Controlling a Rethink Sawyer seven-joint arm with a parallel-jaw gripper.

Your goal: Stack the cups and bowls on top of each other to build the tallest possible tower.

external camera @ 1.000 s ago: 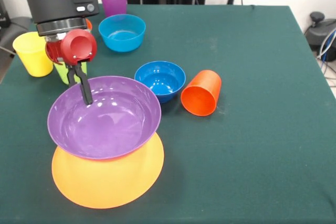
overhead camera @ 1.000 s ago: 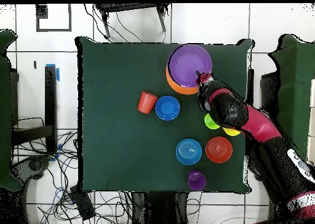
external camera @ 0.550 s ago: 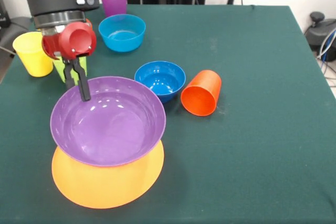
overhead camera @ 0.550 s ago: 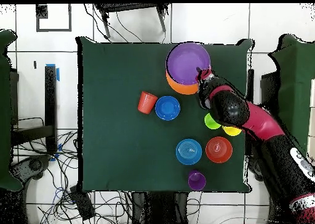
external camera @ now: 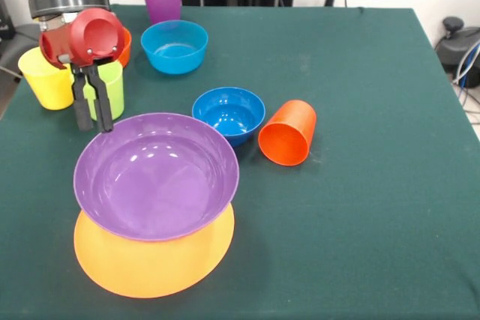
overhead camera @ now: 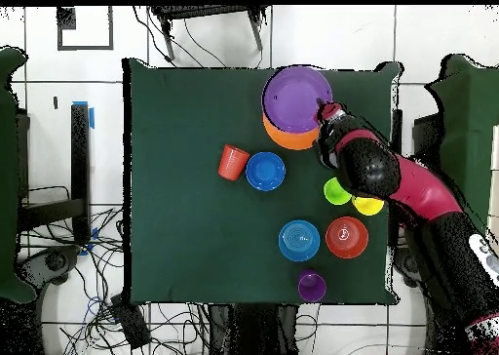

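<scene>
Front view, left to right. My claw (external camera: 92, 118) has let go of the purple bowl (external camera: 156, 175) and risen clear of its far-left rim; its fingers now hang slightly parted and empty just outside the bowl. The purple bowl has settled, held up well above the yellow-orange plate (external camera: 150, 260) on the worktop (external camera: 375, 185) by something hidden beneath it, so the tower has more than two tiers. Behind my claw stand the yellow cup (external camera: 46, 76) and green cup (external camera: 109, 88). Further right, the dark blue bowl (external camera: 229, 114) and the toppled orange cup (external camera: 288, 133) are candidates for the next tier.
</scene>
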